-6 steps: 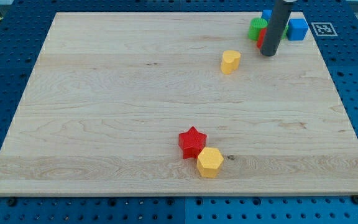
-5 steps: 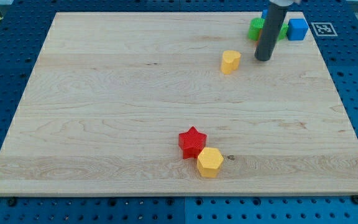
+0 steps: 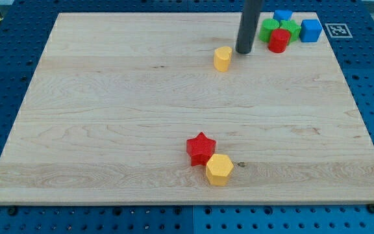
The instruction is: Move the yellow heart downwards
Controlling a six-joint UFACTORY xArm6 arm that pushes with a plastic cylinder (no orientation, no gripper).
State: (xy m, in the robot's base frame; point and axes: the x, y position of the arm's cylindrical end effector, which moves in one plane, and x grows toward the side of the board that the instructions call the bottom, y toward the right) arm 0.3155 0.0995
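Note:
The yellow heart (image 3: 223, 58) sits on the wooden board (image 3: 109, 117) near the view's top, right of centre. My tip (image 3: 243, 51) is just to the heart's upper right, very close to it; I cannot tell if they touch. The dark rod rises out of the view's top.
A red star (image 3: 201, 148) and a yellow hexagon (image 3: 219, 169) lie touching near the view's bottom centre. At the top right corner is a cluster: two green blocks (image 3: 269, 28), a red block (image 3: 278, 40) and two blue blocks (image 3: 311, 30).
My tip has moved to the view's left, from beside the top-right cluster to next to the heart. The heart has shifted left and slightly up. The red block is now uncovered.

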